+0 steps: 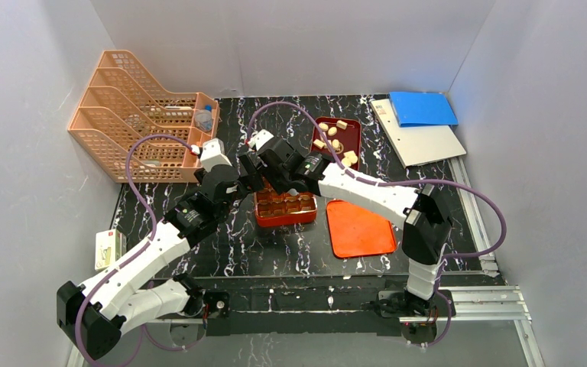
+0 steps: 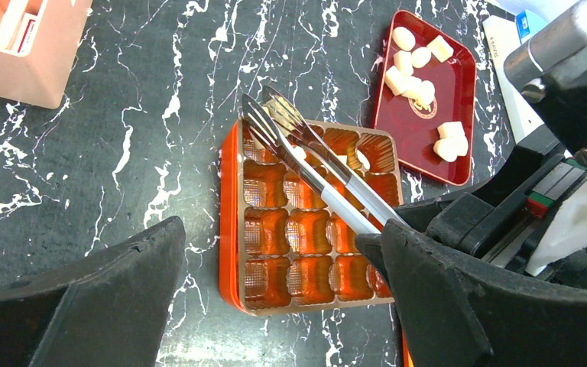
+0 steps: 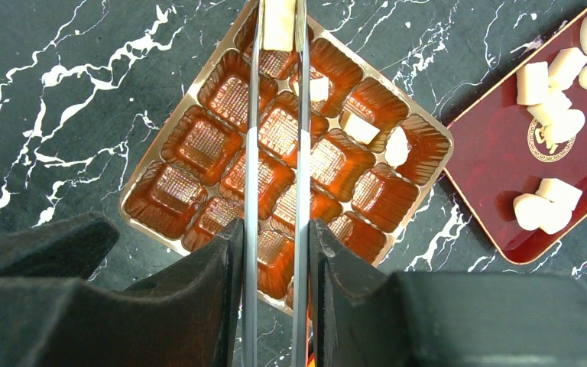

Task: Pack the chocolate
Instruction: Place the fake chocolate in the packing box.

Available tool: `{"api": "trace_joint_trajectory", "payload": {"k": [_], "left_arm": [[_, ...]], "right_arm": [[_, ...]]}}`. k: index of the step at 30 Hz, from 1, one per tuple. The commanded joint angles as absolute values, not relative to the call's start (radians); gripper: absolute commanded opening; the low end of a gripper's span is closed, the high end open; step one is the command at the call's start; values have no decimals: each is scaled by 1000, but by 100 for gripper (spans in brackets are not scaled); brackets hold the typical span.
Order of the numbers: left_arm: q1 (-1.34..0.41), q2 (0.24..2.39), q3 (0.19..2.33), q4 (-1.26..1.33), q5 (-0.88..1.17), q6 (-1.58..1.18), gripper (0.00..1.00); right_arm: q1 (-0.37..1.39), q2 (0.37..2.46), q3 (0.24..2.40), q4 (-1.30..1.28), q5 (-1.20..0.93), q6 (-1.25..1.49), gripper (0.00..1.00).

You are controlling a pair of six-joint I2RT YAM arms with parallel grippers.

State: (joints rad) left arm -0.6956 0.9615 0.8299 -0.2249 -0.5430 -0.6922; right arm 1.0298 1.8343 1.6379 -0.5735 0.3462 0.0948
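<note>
My right gripper [image 3: 275,229] is shut on a pair of metal tongs [image 3: 253,153], whose tips pinch one pale chocolate [image 3: 279,23] over a far corner compartment of the orange-red box [image 3: 202,144]. A few pieces of chocolate [image 3: 359,128] lie in other compartments. More chocolate [image 3: 546,80] sits loose on the dark red tray [image 3: 504,191] beside the box. My left gripper [image 2: 271,237] hovers open by the box's back left corner, its fingers wide apart and holding nothing. In that view the tongs [image 2: 313,172] cross the box. From above, both grippers [image 1: 246,177] [image 1: 275,164] meet near that corner of the box [image 1: 284,210].
A flat orange-red lid [image 1: 359,229] lies right of the box. A peach file rack [image 1: 141,115] stands at the back left. A blue folder [image 1: 422,108] and a white board [image 1: 420,141] lie at the back right. A small pale carton [image 1: 109,248] rests off the mat's left edge.
</note>
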Motion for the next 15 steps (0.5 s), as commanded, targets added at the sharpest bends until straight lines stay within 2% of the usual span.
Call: {"api": "trace_joint_trajectory", "payload": {"k": [1,15], "left_arm": [[-692,954,827,-221,-562,-696,98],[-691,947,828,-225,-560,-701,98]], "right_arm": [[1036,1792,1634,-532,363,92,37],[1036,1781,1625,-536,358,93,42]]}}
